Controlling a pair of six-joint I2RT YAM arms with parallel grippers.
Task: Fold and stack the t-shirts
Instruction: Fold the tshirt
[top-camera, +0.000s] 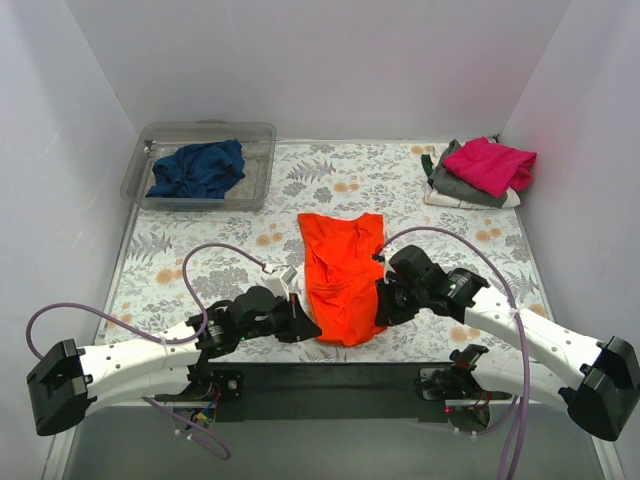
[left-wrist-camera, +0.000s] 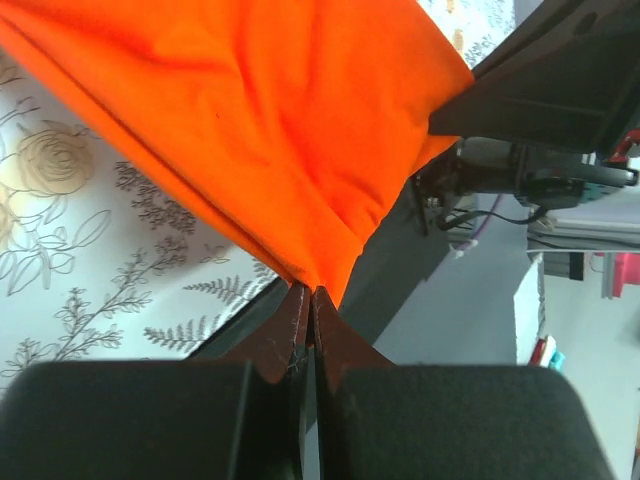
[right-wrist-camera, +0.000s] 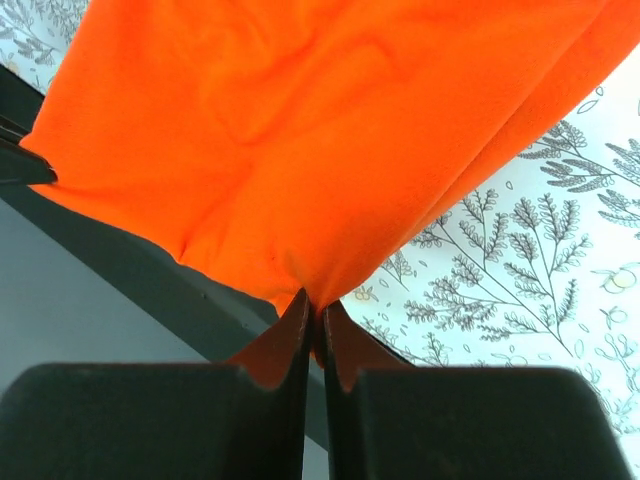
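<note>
The orange shirt (top-camera: 342, 272) lies lengthwise at the near middle of the table (top-camera: 190, 265). The left gripper (left-wrist-camera: 308, 296) and right gripper (right-wrist-camera: 314, 298) each pinch a near hem corner, clenched on the cloth, probably to carry that edge toward the far end for a fold.

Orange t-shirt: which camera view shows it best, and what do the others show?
Top external: the whole orange t-shirt is in frame. The wrist views show only corners, pinched in the left gripper and right gripper.
</note>
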